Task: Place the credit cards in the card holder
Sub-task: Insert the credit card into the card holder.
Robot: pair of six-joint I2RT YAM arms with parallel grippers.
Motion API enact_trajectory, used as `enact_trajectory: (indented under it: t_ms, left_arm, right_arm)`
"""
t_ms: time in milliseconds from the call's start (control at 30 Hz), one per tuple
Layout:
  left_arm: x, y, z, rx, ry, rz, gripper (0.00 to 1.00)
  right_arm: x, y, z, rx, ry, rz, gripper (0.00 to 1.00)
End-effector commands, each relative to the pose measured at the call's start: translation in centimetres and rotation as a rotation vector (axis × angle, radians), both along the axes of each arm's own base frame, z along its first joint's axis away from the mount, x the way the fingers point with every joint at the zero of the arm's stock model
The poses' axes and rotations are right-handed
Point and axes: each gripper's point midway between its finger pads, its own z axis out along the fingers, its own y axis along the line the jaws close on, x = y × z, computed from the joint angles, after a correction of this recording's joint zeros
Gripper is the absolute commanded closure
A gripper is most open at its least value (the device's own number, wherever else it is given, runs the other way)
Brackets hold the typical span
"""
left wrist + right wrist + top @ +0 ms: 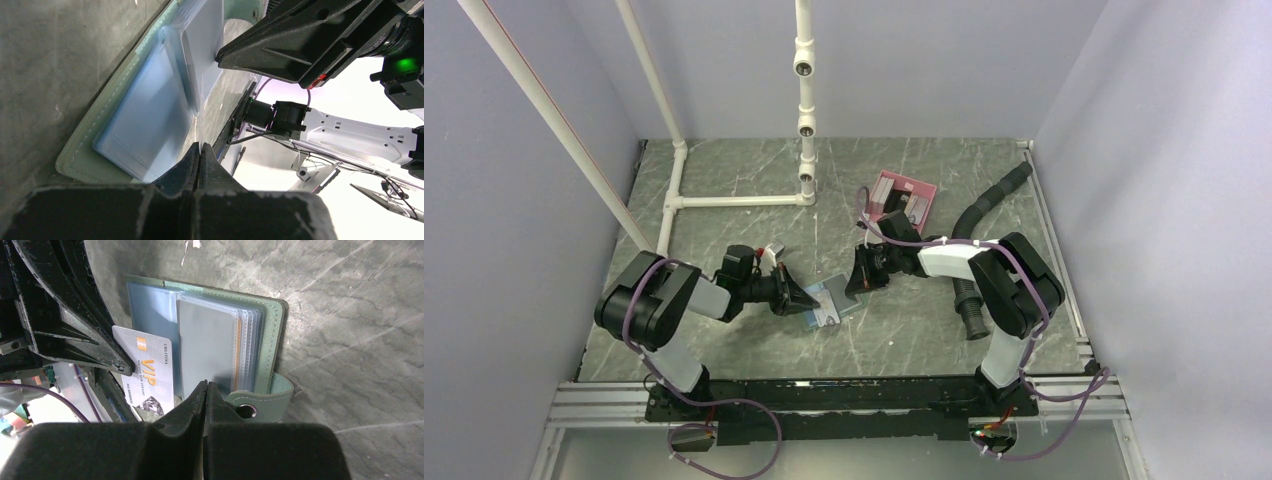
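The card is light, stiff and slick, so a pinch on one edge suits it, leaving the far end free to slide into a pocket. The left claw grasps it at the 9 o'clock side of the open holder, mid-table. The holder's sleeve is limp; the right claw is clenched, seemingly on its 3 o'clock edge. A tray sits at 1 o'clock, well apart.

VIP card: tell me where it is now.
Right wrist view, left of centre: the VIP card is over the left page of the open card holder, held by the left gripper, beside a sleeved grey card.
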Motion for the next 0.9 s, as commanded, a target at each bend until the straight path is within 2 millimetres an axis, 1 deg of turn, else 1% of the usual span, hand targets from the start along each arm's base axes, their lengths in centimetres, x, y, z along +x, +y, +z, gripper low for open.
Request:
enact_trajectory:
  t_ms: [0,133,433,567,667,867]
  left_arm:
    - [0.5,-0.5,0.8,-0.053,-0.027,-0.026,1.00]
    - [0.3,-0.5,-0.2,-0.056,0.008,-0.025,1.00]
    - [0.2,-0.4,-1.2,-0.042,0.044,-0.018,1.00]
    - [0.7,-0.4,-1.6,-0.022,0.057,-0.002,1.00]
    - [1.2,0.0,-2.1,0.009,0.072,0.019,1.00]
    - [2.3,0.6,-2.6,0.052,0.066,0.033,1.00]
  right_arm:
    - [0.5,-0.7,-1.3,-0.049,-0.023,-0.015,0.99]
    - [0.4,-0.7,-1.3,-0.047,-0.024,-0.014,0.99]
    - [0.3,-0.8,-1.4,-0.049,-0.020,-0.015,1.00]
    - [0.2,-0.8,-1.5,-0.046,-0.015,-0.013,1.00]
    - [0.1,-0.8,-1.7,-0.047,-0.012,-0.013,1.00]
    - [0.0,-0.9,-1.6,-0.049,-0.014,-0.012,1.00]
